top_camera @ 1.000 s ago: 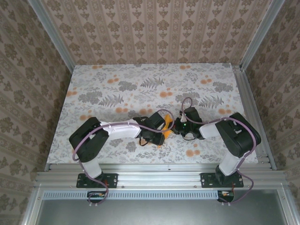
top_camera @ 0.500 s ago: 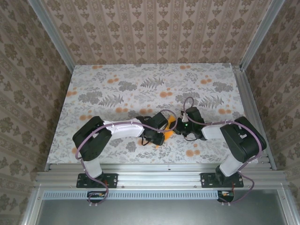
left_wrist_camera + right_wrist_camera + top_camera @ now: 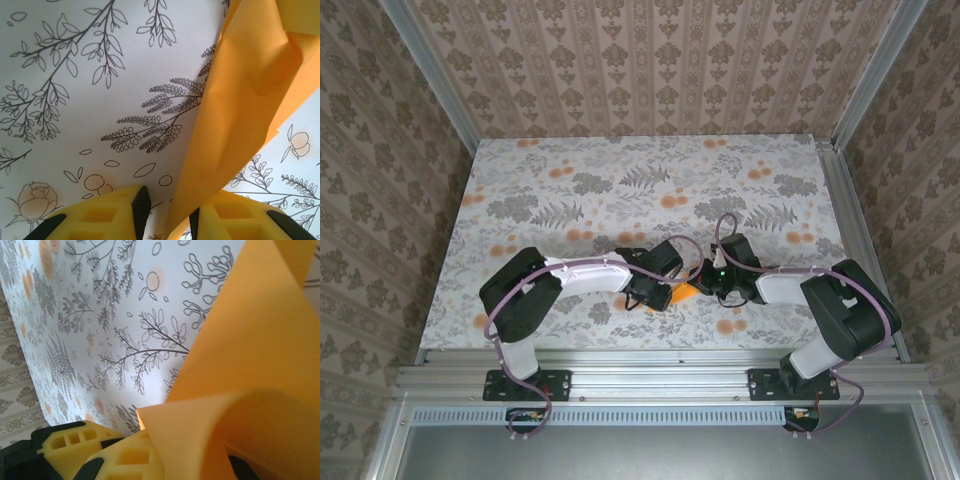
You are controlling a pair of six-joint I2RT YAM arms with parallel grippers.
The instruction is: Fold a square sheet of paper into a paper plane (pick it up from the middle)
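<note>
The square sheet of paper is bright orange and creased, held up off the table between my two grippers near the front middle. In the left wrist view the paper runs down between my left gripper's yellow fingers. It lies against the right pad, with a clear gap to the left pad. In the right wrist view the paper curls out over my right gripper, which is shut on it. From above, the left gripper and right gripper face each other closely.
The table has a grey and orange floral cover, with patterned walls on three sides and metal rails along the edges. Open tabletop stretches behind the grippers.
The right gripper has shifted slightly right and toward the near edge, still close to the left one. Less of the orange paper shows between them from above.
</note>
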